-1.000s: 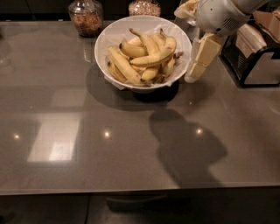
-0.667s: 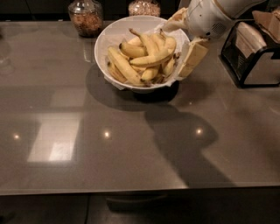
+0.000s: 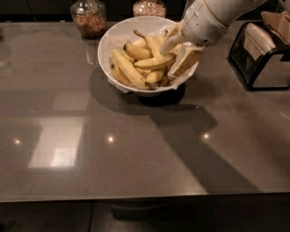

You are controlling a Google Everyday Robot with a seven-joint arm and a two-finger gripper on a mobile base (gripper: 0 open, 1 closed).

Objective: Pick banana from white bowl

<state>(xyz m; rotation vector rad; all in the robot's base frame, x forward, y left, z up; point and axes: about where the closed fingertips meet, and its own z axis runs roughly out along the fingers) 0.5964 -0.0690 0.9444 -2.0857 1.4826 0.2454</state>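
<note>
The white bowl [image 3: 108,41] stands at the back middle of the grey table, lined with white paper and holding several yellow bananas [image 3: 129,69]. My gripper [image 3: 169,61] comes in from the upper right and hangs over the bowl's right side, its wrist white and bulky. Its two cream fingers [image 3: 186,60] are spread apart, pointing down-left into the bowl, just above the right-hand bananas. Nothing is held between them. The fingers hide the bowl's right rim and some bananas.
Two glass jars with brown contents stand behind the bowl, one on the left [image 3: 89,17] and one in the middle [image 3: 148,7]. A black wire rack [image 3: 259,55] with paper items stands at the right edge. The table's front edge runs along the bottom.
My gripper has moved left, from beside the bowl's right rim to over the bananas inside it. The bowl and bananas have not moved.
</note>
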